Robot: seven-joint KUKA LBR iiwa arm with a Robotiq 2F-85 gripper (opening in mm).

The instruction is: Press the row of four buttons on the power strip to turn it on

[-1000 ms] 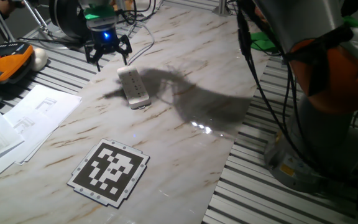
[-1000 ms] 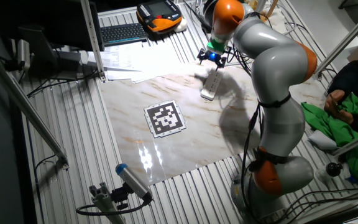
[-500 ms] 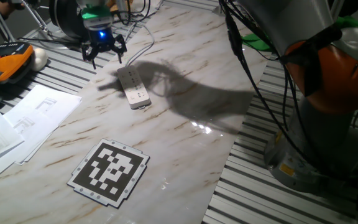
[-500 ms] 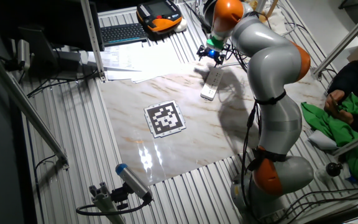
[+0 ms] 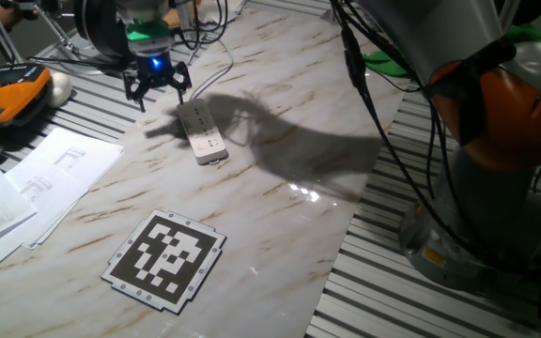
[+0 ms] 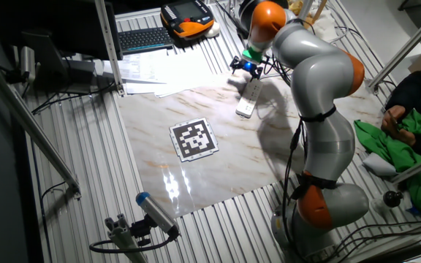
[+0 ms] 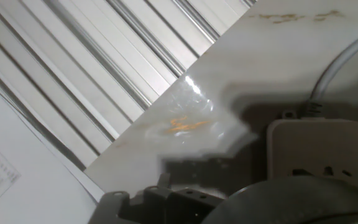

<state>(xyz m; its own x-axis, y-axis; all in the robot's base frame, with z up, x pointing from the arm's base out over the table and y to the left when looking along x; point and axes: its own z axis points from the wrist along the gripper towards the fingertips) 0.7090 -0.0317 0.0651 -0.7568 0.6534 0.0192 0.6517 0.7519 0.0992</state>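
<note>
The power strip point(image 5: 202, 131) is a white flat bar lying on the marble tabletop point(image 5: 280, 216), with its cable point(image 5: 216, 70) running off toward the back. It also shows in the other fixed view, power strip point(image 6: 248, 98). The row of four buttons cannot be told apart from the white body in any view. My gripper point(image 5: 160, 91) hovers just left of the strip's far end, fingers spread open with nothing between them; it appears too as gripper point(image 6: 244, 66). In the hand view the strip's end, power strip point(image 7: 316, 149), lies at lower right with its cable point(image 7: 337, 65) leading away.
A black-and-white marker board point(image 5: 165, 258) lies near the front. Paper sheets point(image 5: 50, 174) cover the slatted bench at left, with an orange and black pendant point(image 5: 12, 94) behind them. A keyboard point(image 6: 145, 38) and green cloth point(image 6: 408, 150) sit off the marble.
My gripper has shifted slightly left of the strip's far end, toward the marble's edge, and the arm above has swung with it. The power strip has not moved.
</note>
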